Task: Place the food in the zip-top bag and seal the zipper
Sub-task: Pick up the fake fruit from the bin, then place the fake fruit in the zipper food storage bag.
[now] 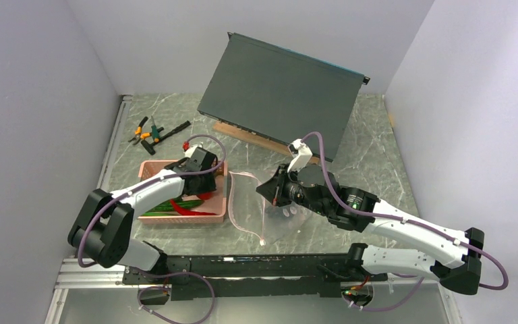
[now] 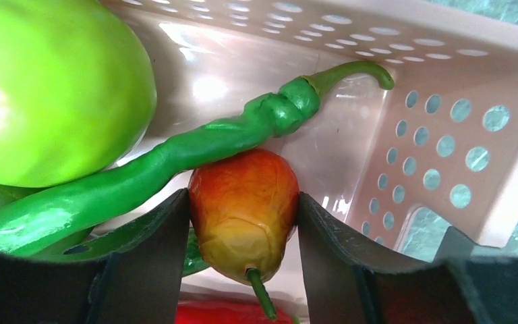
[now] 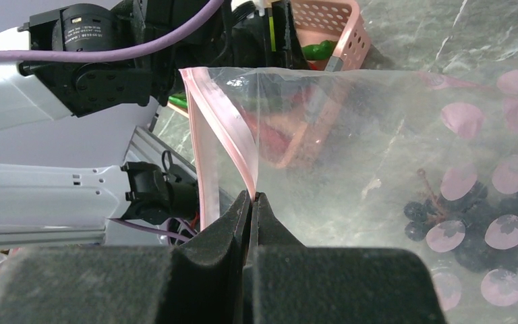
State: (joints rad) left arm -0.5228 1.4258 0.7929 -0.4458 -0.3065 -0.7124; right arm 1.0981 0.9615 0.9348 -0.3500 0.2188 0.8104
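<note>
Inside the pink basket the left hand has little room. Its fingers press both sides of the mango, the long green pepper lies across the mango's far end, the green apple crowds the left, and the basket wall stands close on the right. The zip-top bag lies just beside the basket, its zipper pinched upright by the right hand. Bare bench opens right of the bag. A dark slanted panel blocks the back.

A dark grey board leans tilted at the back of a grey-green marbled table. Under its lower edge lies a wooden strip. Plain pale walls stand left, right and behind it, evenly lit.
</note>
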